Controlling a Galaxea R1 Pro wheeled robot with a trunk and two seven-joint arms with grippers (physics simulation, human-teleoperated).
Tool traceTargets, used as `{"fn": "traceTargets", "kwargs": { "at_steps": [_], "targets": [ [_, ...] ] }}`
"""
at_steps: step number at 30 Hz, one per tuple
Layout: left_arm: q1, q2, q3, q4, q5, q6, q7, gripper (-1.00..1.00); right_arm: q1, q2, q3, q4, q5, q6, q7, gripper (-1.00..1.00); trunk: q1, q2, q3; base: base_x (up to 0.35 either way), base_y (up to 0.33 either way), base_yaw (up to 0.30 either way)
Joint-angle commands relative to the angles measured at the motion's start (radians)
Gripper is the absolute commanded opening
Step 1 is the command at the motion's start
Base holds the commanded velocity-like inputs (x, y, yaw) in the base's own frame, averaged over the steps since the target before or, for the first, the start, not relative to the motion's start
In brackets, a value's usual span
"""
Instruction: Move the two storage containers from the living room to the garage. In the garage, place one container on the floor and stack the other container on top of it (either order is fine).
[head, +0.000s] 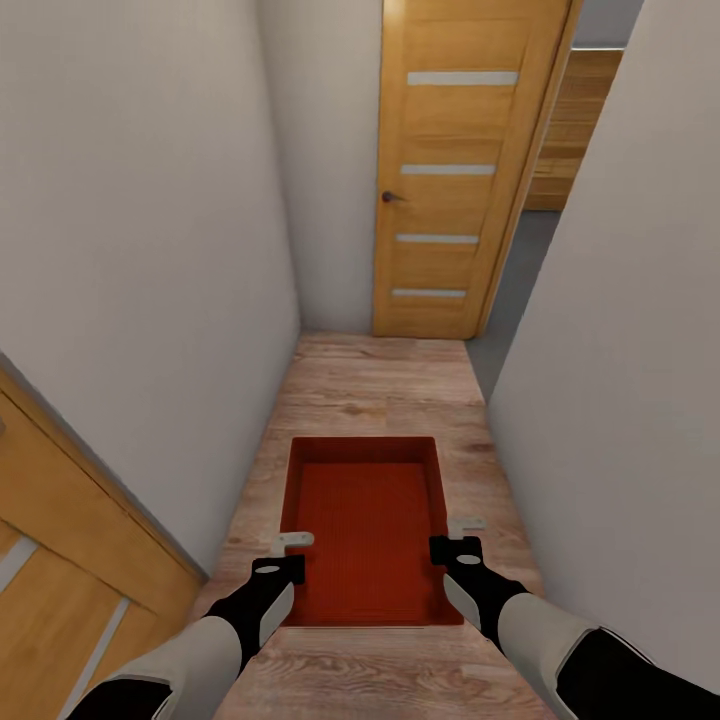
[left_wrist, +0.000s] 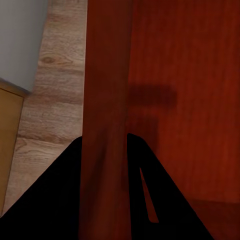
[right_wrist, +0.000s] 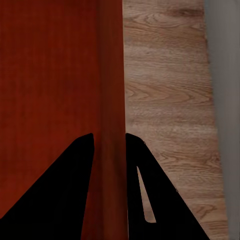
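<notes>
One orange-red storage container (head: 365, 525), open-topped and empty, hangs level in front of me over the light wood-plank floor (head: 380, 385) of a narrow corridor. My left gripper (head: 291, 556) is shut on its left wall and my right gripper (head: 452, 540) is shut on its right wall. In the left wrist view the black fingers (left_wrist: 60, 190) straddle the container's thin wall (left_wrist: 106, 90). The right wrist view shows the same grip, fingers (right_wrist: 65, 185) on either side of the container wall (right_wrist: 110, 75).
White walls (head: 150, 250) close in on both sides. Ahead stands an oak door (head: 445, 170) with four frosted strips, swung open; to its right a gap shows dark grey floor (head: 520, 275). Another oak door (head: 60, 590) juts in at lower left.
</notes>
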Motion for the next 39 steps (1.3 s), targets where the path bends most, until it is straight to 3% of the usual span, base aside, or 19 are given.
{"fn": "traceTargets", "kwargs": {
  "at_steps": [1,39],
  "targets": [
    [0.0,0.008,-0.008,-0.005,-0.02,0.007,0.014,-1.0,-0.001,0.0,-0.013,0.027,-0.02,-0.008,-0.008,-1.0,0.001,-0.001,-0.001,0.325,0.0,0.0],
    [0.0,0.008,-0.008,-0.004,-0.02,0.007,0.014,-1.0,-0.001,0.0,-0.013,0.027,-0.02,-0.008,-0.007,-1.0,0.001,-0.001,-0.001,0.325,0.0,0.0]
  ]
}}
